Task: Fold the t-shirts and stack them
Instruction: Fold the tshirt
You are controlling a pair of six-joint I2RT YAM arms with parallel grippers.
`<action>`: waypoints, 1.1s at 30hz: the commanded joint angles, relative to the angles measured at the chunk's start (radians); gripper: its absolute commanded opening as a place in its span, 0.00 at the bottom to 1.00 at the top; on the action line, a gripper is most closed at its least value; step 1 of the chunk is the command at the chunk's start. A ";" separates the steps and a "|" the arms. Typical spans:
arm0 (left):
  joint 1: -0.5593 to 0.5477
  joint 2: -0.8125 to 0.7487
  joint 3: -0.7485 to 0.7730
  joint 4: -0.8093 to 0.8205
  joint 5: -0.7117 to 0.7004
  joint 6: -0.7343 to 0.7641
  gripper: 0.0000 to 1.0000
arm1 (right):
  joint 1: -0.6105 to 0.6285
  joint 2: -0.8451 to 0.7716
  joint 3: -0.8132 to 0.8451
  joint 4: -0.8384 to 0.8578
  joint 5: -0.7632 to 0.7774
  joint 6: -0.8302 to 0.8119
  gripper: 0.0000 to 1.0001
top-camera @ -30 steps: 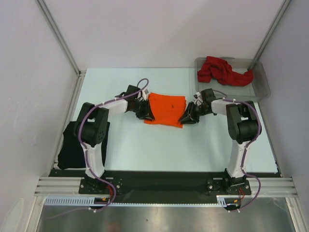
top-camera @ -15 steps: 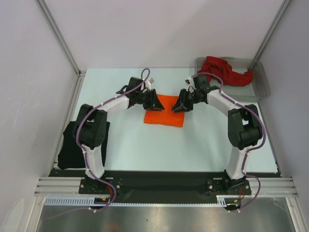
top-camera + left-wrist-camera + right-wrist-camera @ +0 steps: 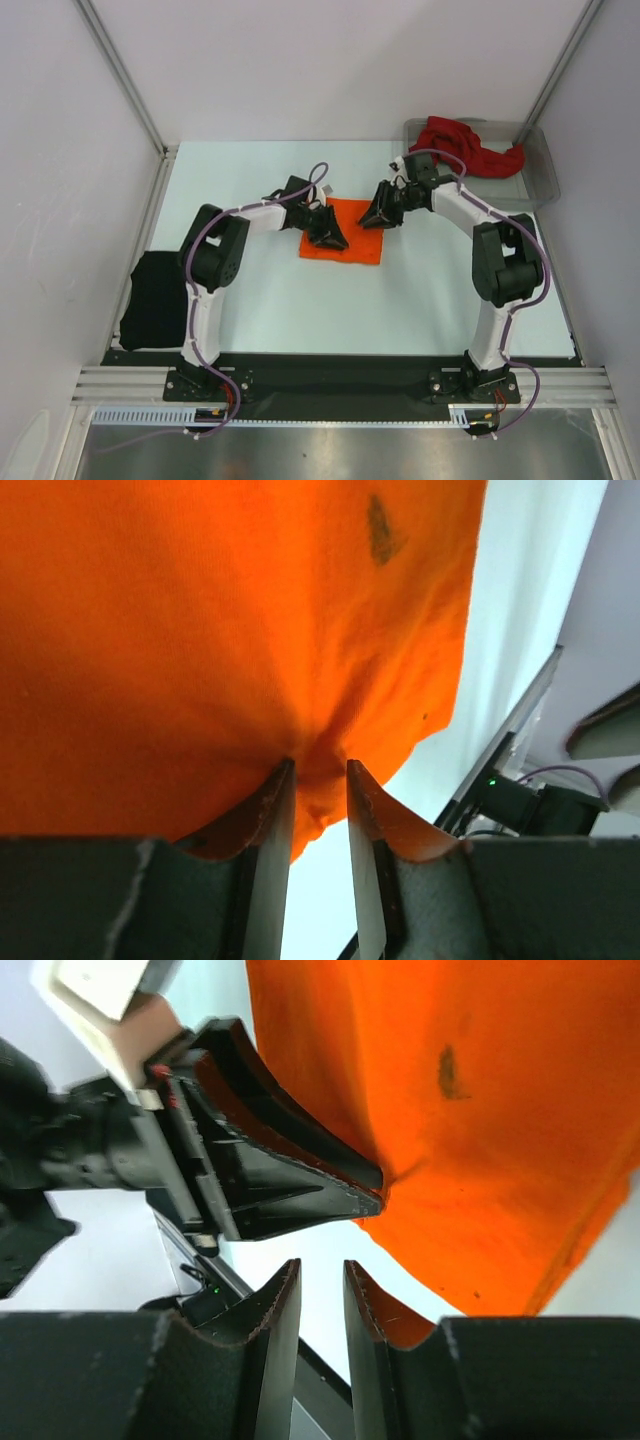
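The bright orange t-shirt (image 3: 352, 245) lies folded in the middle of the table and fills the left wrist view (image 3: 200, 630). My left gripper (image 3: 330, 238) is over its left part, jaws slightly apart with no cloth held between them. My right gripper (image 3: 376, 215) is at the shirt's far right corner. Its jaws stand a narrow gap apart with nothing between them (image 3: 322, 1265), just off the orange shirt (image 3: 500, 1110) and facing the left gripper's fingers (image 3: 290, 1185). The dark red t-shirt (image 3: 460, 145) lies crumpled in the tray. The black t-shirt (image 3: 155, 300) lies at the left edge.
The clear grey plastic tray (image 3: 545, 172) stands at the far right corner of the table. Grey walls and metal posts close in the back and both sides. The arm bases sit on a black rail along the near edge.
Both grippers went from the shirt's sides toward its far edge. The left gripper then moved near and right over the shirt, holding nothing. The right gripper stayed at the far right corner.
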 commanded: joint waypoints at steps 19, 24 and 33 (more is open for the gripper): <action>0.084 -0.134 -0.140 -0.088 -0.123 0.134 0.32 | 0.038 0.183 -0.118 0.161 -0.167 0.032 0.12; 0.121 -0.114 -0.159 -0.119 -0.193 0.171 0.32 | -0.049 0.144 -0.230 0.103 -0.098 -0.075 0.12; 0.130 -0.327 -0.176 -0.134 -0.121 0.150 0.37 | -0.103 -0.067 -0.232 -0.063 0.074 -0.191 0.12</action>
